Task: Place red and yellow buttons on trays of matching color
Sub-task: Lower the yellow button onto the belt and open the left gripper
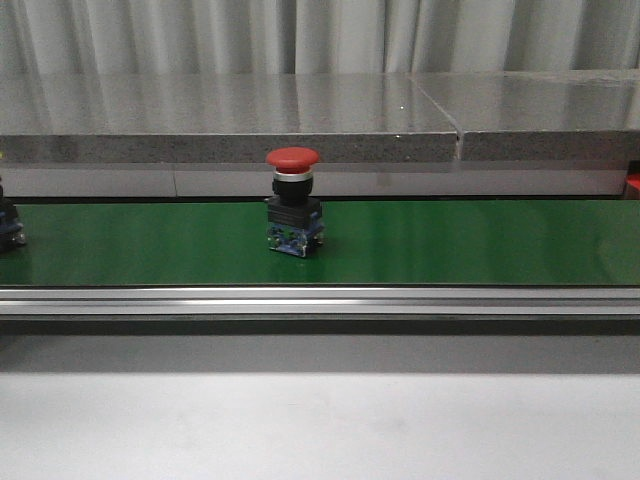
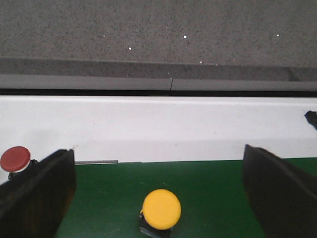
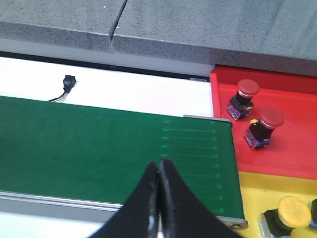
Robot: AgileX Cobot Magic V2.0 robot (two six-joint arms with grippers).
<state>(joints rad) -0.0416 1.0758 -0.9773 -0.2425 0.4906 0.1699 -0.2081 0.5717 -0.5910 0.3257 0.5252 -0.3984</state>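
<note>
My left fingers (image 2: 42,191) were spread wide, the yellow mushroom-capped push button (image 2: 161,208) on the green conveyor belt (image 2: 208,193) centred between them; my right fingers (image 3: 159,191) were pressed together, holding nothing.

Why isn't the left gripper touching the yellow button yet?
Apart. The left wrist view shows the left gripper open, green belt visible between the yellow button and each jaw.
</note>
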